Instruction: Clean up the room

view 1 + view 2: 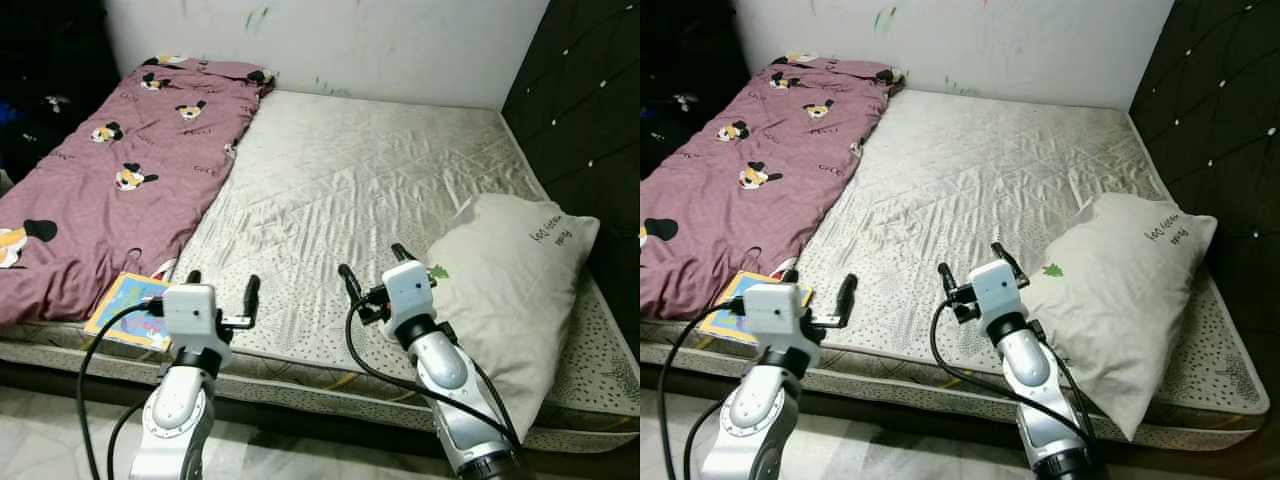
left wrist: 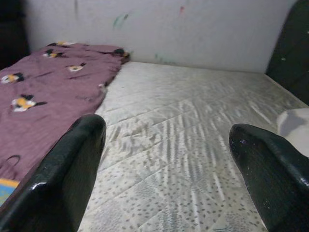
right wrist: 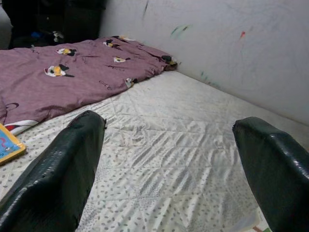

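A bare quilted mattress (image 1: pixel 370 190) lies before me. A mauve blanket (image 1: pixel 110 160) with cartoon mouse prints covers its left side. A white pillow (image 1: pixel 510 290) rests at the right front, tilted over the mattress edge. A colourful book (image 1: pixel 128 308) lies at the front left edge, at the blanket's edge. My left gripper (image 1: pixel 222 287) is open above the front edge, just right of the book. My right gripper (image 1: pixel 372 262) is open, close beside the pillow's left edge. Neither holds anything.
A white wall (image 1: pixel 380 40) with crayon marks stands behind the bed. A dark padded headboard (image 1: pixel 590 110) runs along the right. Dark clutter (image 1: pixel 40 90) sits in the far left corner. Pale floor (image 1: pixel 60 420) shows below the bed's front edge.
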{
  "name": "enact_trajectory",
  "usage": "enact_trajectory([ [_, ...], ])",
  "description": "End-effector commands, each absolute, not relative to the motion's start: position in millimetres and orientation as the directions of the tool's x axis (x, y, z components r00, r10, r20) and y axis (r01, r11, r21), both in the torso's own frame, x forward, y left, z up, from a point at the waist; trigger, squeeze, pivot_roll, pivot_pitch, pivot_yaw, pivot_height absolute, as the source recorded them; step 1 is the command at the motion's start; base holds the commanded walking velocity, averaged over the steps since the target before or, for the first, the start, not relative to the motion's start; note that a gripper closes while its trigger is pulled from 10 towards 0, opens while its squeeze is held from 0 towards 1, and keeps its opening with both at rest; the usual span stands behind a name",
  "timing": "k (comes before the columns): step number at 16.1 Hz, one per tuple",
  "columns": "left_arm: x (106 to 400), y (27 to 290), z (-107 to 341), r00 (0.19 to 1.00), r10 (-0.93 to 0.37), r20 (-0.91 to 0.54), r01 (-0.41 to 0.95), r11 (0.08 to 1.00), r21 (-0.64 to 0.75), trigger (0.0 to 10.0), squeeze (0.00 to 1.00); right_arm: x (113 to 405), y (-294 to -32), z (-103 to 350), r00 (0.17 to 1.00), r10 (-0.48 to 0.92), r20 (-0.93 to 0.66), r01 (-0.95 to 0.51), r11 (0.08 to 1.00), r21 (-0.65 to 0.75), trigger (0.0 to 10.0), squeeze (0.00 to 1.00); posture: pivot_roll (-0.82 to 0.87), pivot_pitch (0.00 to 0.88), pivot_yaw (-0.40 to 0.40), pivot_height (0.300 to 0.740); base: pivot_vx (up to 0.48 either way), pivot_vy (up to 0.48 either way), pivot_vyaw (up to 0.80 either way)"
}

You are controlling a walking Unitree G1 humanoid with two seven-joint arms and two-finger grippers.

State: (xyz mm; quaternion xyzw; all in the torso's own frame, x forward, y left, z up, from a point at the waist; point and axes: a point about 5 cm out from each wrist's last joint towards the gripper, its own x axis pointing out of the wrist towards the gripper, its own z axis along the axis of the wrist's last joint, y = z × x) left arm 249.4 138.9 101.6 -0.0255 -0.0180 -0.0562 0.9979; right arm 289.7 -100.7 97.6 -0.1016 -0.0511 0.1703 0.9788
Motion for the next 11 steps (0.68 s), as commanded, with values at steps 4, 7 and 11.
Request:
enact_trajectory([
  [4, 256.1, 130.4, 106.3, 0.979, -0.194, 0.057, 0.197, 0.978, -0.064, 10.0, 0.0, 289.6, -108.0, 101.7, 0.951, 0.297, 0.088, -0.272, 0.937, -0.219, 10.0, 0.0, 0.0, 0.009, 0.013, 0.74, 0.0, 0.0, 0.34],
  [7, 255.7, 130.4, 107.4, 0.974, -0.216, 0.062, 0.22, 0.974, -0.058, 10.0, 0.0, 290.6, -110.8, 100.3, 0.957, 0.277, 0.087, -0.254, 0.943, -0.215, 10.0, 0.0, 0.01, 0.008, 0.016, 0.74, 0.177, 0.0, 0.0],
  [11, 255.0, 132.7, 108.0, 0.973, -0.221, 0.067, 0.224, 0.973, -0.052, 10.0, 0.0, 298.3, -108.2, 103.7, 0.962, 0.256, 0.095, -0.234, 0.953, -0.19, 10.0, 0.0, 0.02, 0.007, 0.019, 0.74, 0.311, 0.0, -0.15],
])
